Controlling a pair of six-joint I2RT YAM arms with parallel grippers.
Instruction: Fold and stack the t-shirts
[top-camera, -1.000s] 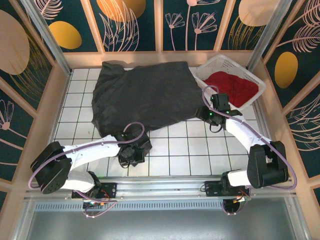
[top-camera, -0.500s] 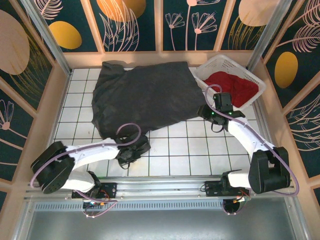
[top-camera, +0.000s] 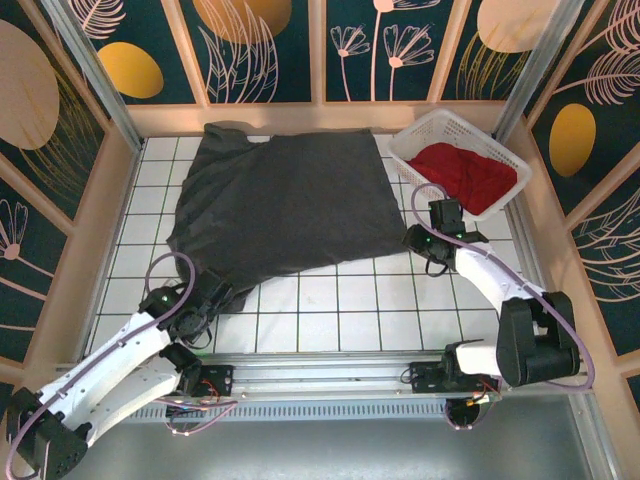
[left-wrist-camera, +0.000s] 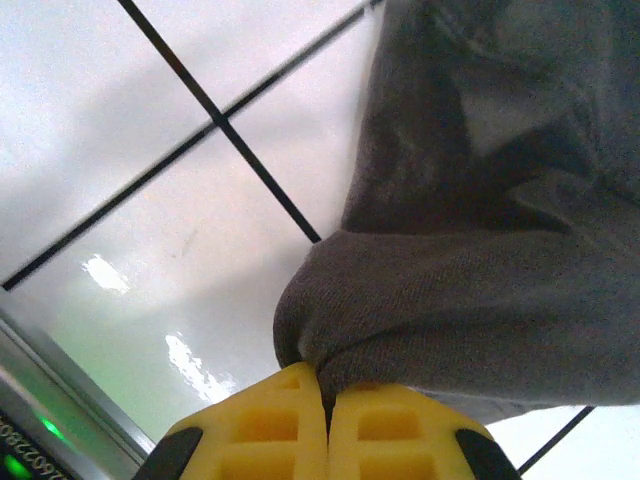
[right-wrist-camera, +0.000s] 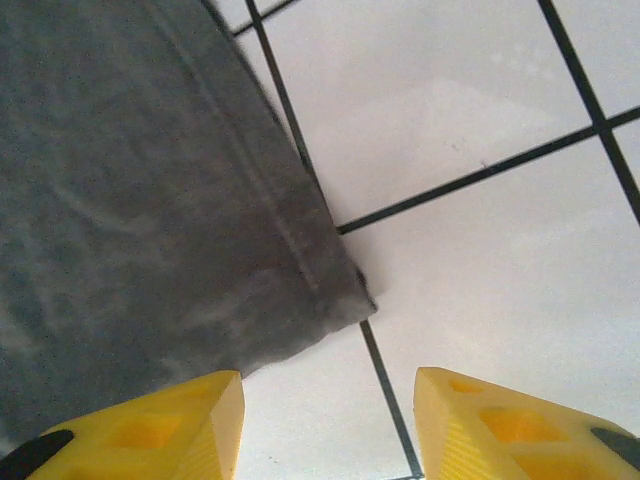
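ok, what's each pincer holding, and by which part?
Left pincer: shut on the dark charcoal-grey cloth t-shirt, a bunched fold at its near-left edge. Right pincer: open, holding nothing.

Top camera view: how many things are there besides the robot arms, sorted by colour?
Dark grey t-shirt: 1
Red t-shirt: 1
White basket: 1
Total: 3

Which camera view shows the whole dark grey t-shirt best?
The top external view: the dark grey t-shirt lies spread out, nearly whole. Left wrist view: a fold pinched in the shut left end effector. Right wrist view: one corner before the open right end effector.
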